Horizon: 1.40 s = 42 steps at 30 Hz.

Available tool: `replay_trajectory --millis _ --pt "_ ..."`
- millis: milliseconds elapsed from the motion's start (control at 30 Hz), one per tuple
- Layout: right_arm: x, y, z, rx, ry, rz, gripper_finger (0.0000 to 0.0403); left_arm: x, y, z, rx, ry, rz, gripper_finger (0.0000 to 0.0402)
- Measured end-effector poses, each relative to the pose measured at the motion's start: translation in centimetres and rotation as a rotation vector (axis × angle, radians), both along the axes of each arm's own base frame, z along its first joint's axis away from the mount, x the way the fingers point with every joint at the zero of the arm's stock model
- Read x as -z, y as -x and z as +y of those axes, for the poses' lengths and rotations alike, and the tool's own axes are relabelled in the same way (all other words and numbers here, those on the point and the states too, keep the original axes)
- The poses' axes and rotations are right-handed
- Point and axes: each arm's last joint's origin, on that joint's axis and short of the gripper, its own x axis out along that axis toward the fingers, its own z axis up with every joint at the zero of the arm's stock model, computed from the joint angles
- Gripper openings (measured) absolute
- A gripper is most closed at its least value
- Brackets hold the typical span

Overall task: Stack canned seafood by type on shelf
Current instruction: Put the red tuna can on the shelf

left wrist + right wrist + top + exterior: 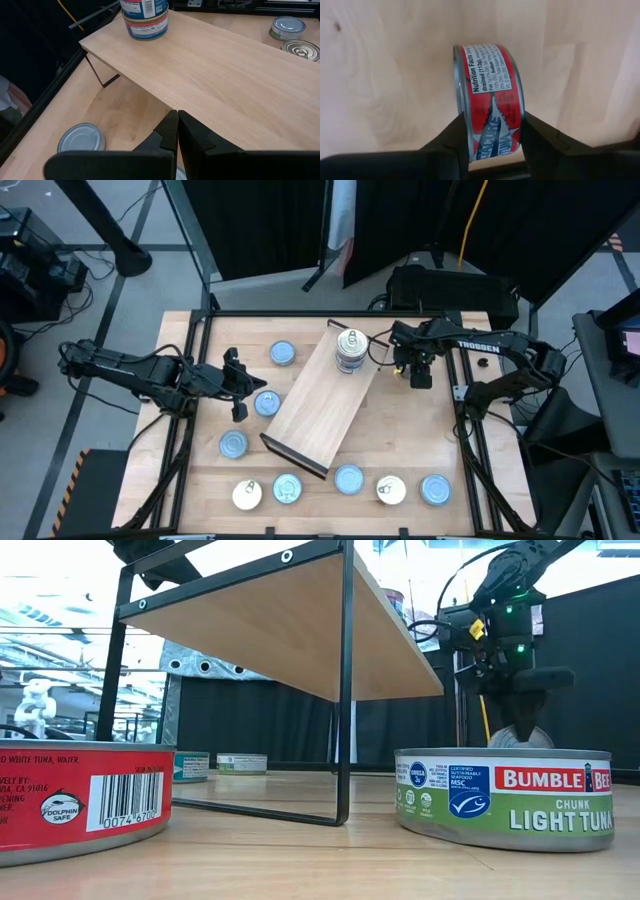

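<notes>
A: Shelf (322,402): long axis diagonal, two-tin stack (349,350) on its far end.

B: Right gripper (415,370)?

A: Just right of that end, nearer arm; fingers pinching red tin (490,100) by its flat faces, tin on edge, not yet flat for stacking.

B: Left gripper (237,385)?

A: Left of shelf, pressed together, empty.

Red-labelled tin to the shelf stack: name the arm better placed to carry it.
Right. Its tool clamps the red-labelled tin beside the shelf end bearing the stack. The left tool is shut and empty, beside the shelf's other long edge.
</notes>
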Motion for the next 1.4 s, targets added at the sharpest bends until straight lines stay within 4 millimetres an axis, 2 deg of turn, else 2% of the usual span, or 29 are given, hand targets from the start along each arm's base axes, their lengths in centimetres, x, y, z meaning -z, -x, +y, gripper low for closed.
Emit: replay_trajectory --millis 133,300,600,833,967,1100,1400 --pt "-1.1 0.7 0.7 0.103 -0.022 0.021 0.0132 0.0 0.0 0.0 0.0 0.0 0.0 0.0015" --pt "-3.6 1.5 2.2 0.24 -0.078 -0.005 0.013 0.0 0.0 0.0 0.0 0.0 0.0 0.0015" --pt "-9.4 2.7 5.9 0.426 -0.252 -0.249 0.0132 0.0 0.0 0.1 -0.042 -0.028 -0.008 0.0015" --pt "-13.5 3.8 9.3 0.512 -0.404 -0.543 0.0133 -0.1 0.0 0.3 -0.082 -0.064 -0.013 0.0015" --pt "-14.7 3.0 10.9 0.568 -0.532 -0.777 0.0134 -0.2 0.0 0.3 -0.097 -0.082 -0.024 0.0015" --pt "-15.0 1.4 12.3 0.558 -0.574 -0.934 0.0134 -0.3 0.0 0.4 -0.103 -0.084 -0.03 0.0015" --pt "-12.9 -3.8 15.7 0.466 -0.614 -1.173 0.0135 -0.7 -0.3 0.3 -0.082 -0.112 -0.071 0.0015"
